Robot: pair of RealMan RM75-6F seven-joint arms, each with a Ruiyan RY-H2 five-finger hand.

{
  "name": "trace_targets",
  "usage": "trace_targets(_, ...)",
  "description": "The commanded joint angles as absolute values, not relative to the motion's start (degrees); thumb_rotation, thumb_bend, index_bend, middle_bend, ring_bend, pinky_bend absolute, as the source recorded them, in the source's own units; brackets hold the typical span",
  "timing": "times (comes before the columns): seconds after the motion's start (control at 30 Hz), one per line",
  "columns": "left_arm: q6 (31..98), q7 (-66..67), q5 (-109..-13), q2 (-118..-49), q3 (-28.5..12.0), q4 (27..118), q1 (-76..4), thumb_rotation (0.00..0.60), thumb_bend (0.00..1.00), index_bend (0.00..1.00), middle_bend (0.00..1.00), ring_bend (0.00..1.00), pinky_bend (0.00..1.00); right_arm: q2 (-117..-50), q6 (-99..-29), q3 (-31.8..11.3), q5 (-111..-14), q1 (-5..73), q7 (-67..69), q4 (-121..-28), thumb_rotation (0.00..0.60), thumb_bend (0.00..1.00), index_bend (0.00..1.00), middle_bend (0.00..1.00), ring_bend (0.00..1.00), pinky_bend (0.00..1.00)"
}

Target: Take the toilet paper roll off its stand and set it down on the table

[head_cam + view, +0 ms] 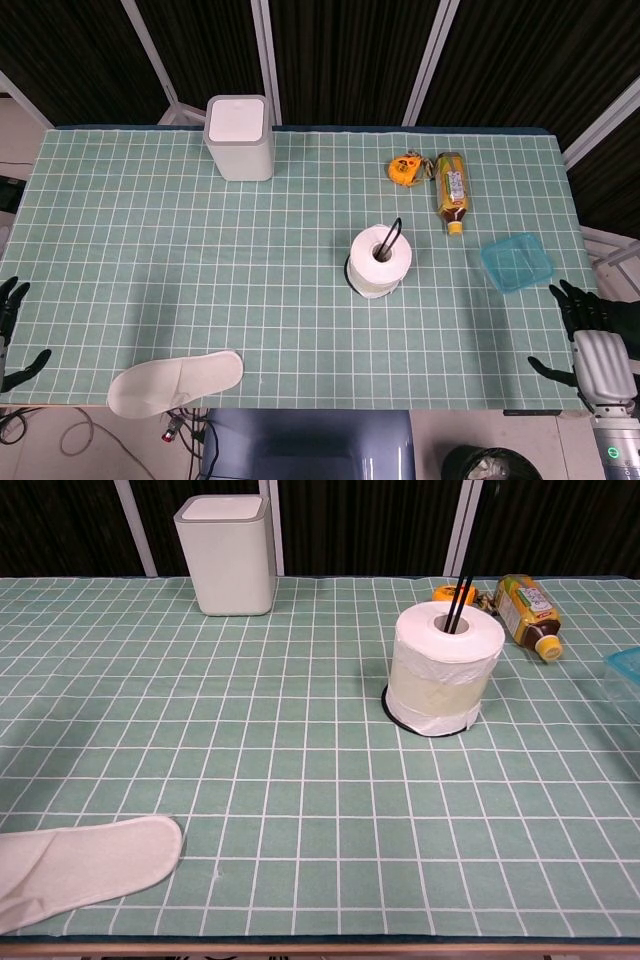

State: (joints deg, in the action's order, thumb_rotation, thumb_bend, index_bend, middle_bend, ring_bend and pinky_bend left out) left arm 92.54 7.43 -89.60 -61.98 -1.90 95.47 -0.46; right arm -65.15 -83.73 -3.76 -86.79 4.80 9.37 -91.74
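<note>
Nothing done yet. Toilet paper roll (380,261) sits upright on its stand (458,600), black rod up through the core, round base just showing under the roll.

Right hand (592,341) at the near right table edge, fingers spread wide, holding nothing; roll is about level with its fingertips and off to the left, blue plastic container (517,261) just beyond them. Left hand (10,330) at the near left edge, mostly out of frame, fingers look spread and empty; white slipper (175,382) lies near it, to its right. Neither hand shows in the chest view.

Left to do, by my read: reach, grip roll, lift clear of rod, set on green checked tablecloth (200,270). Rod is tall, so a straight vertical lift is needed.
</note>
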Motion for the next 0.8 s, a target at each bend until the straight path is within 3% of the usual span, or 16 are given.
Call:
trace_targets(0.03, 92.7, 7.3, -89.7, -61.9, -1.9, 95.5, -0.4, 0.600, 0.18, 0.04, 0.00, 0.00, 0.01, -62.8, -71.9, -4.0, -84.7, 9.9, 31.5, -96.9, 0.600, 0.00, 0.00, 0.00, 0.00, 0.00)
trace_targets(0.17, 93.0, 7.0, -89.6, -61.8, -2.1, 95.5, -0.3, 0.600, 0.18, 0.04, 0.00, 0.00, 0.01, -62.9, -64.2, -6.1, -83.6, 15.0, 42.7, -97.2, 0.600, 0.00, 0.00, 0.00, 0.00, 0.00)
trace_targets(0.3, 93.0, 6.7, -89.3, -61.7, -2.2, 95.4, -0.2, 0.600, 0.18, 0.04, 0.00, 0.00, 0.01, -65.7, -59.8, -7.9, -81.3, 18.5, 44.5, -96.5, 0.600, 0.00, 0.00, 0.00, 0.00, 0.00)
trace_targets(0.8, 92.7, 6.3, -88.6, -61.4, -2.4, 95.3, -0.2, 0.600, 0.18, 0.04, 0.00, 0.00, 0.01, -81.5, -54.0, -12.8, -69.6, 25.7, 37.3, -88.8, 0.600, 0.00, 0.00, 0.00, 0.00, 0.00)
